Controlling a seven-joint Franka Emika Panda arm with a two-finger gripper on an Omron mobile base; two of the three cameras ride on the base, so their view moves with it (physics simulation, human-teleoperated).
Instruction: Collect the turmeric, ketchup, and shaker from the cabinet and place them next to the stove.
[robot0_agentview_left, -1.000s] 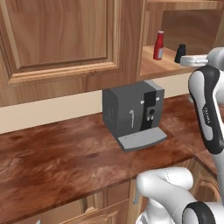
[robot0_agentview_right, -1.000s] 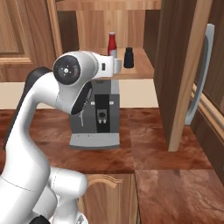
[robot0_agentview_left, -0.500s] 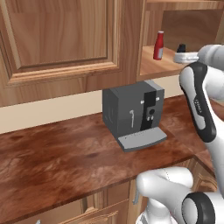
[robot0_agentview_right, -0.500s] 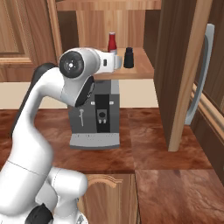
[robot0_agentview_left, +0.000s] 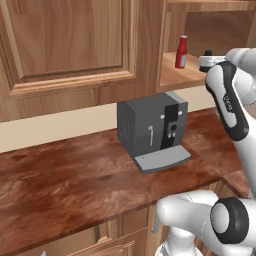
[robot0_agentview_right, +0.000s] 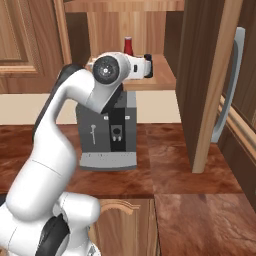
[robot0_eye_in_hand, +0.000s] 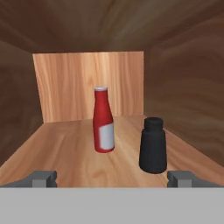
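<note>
My gripper (robot0_eye_in_hand: 111, 178) is open at the mouth of the brown wall cabinet (robot0_eye_in_hand: 87, 83), level with its shelf. In the hand view the slim red ketchup bottle (robot0_eye_in_hand: 104, 120) stands upright mid-shelf, just left of centre. The dark shaker (robot0_eye_in_hand: 152, 146) stands closer and to the right, inside the span of my fingertips (robot0_eye_in_hand: 181, 177), with nothing touching it. From the left base view the ketchup (robot0_agentview_left: 181, 51) is on the shelf and my hand covers most of the shaker. The right base view has the ketchup's lower part behind my wrist. The turmeric and the stove are out of view.
A grey coffee machine (robot0_agentview_left: 150, 127) sits on the marbled counter (robot0_agentview_left: 65, 180) directly under the shelf. The cabinet door (robot0_agentview_right: 205, 75) stands swung open on the right. A closed panelled wall cabinet (robot0_agentview_left: 65, 45) is to the left.
The arm has carried the hand in toward the shelf, so it now covers the shaker in the left base view. The jaws stayed open; bottle and shaker have not moved.
</note>
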